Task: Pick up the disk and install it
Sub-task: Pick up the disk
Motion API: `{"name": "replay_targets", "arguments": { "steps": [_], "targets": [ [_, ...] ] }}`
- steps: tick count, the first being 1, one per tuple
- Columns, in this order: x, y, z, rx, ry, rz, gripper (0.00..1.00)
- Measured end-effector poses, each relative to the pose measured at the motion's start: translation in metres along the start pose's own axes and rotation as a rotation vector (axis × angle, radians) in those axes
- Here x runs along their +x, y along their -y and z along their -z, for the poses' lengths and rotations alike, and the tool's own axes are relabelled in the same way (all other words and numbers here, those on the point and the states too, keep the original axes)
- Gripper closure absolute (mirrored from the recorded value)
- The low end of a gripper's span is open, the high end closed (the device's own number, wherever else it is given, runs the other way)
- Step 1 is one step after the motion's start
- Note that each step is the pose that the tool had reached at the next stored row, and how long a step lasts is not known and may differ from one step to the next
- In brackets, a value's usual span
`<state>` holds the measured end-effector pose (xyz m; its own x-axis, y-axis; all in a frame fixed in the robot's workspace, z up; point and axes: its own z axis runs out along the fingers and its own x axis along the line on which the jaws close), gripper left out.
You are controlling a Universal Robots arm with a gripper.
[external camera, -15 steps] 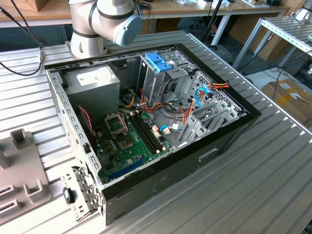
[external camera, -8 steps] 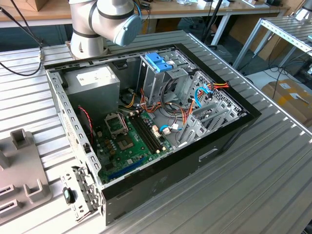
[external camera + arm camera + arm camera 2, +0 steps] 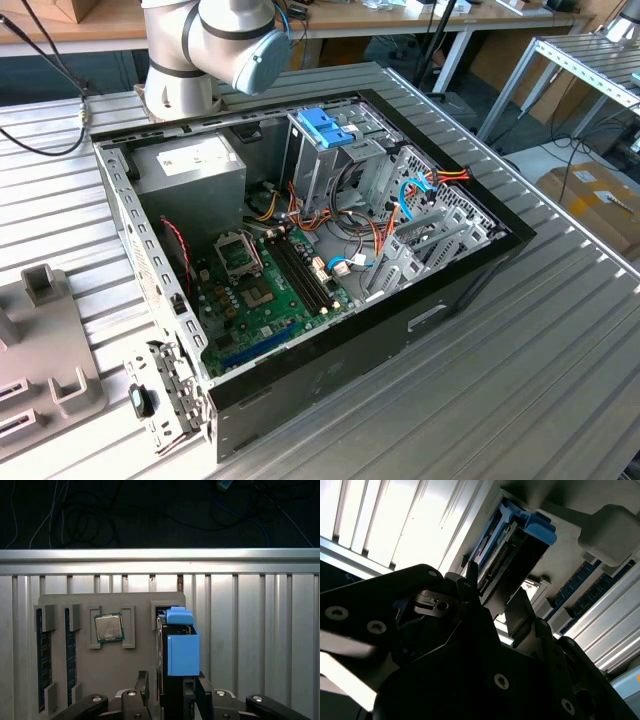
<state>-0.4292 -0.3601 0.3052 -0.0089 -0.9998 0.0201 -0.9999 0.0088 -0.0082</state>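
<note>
While the gripper (image 3: pixel 171 682) sits slightly parted astride the hard disk (image 3: pixel 182 652), uneven closing could tilt and jam it.

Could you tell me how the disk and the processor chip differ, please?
The disk stands on edge, with a light-blue carrier; the processor chip lies flat, silver with a green rim. The disk is far larger than the chip. The disk is right at the hand; the chip lies off to one side. Both sit in the grey holder.
</note>
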Motion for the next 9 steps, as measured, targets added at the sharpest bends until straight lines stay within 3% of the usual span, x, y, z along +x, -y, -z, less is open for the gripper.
{"name": "replay_targets", "arguments": {
  "steps": [6,7,9],
  "targets": [
    [0.0,0.0,-0.0001,0.0,0.0,0.0,0.53],
    [0.0,0.0,-0.0001,-0.0001,0.0,0.0,0.6],
    [0.0,0.0,-0.0002,0.0,0.0,0.0,0.6]
  ]
}}
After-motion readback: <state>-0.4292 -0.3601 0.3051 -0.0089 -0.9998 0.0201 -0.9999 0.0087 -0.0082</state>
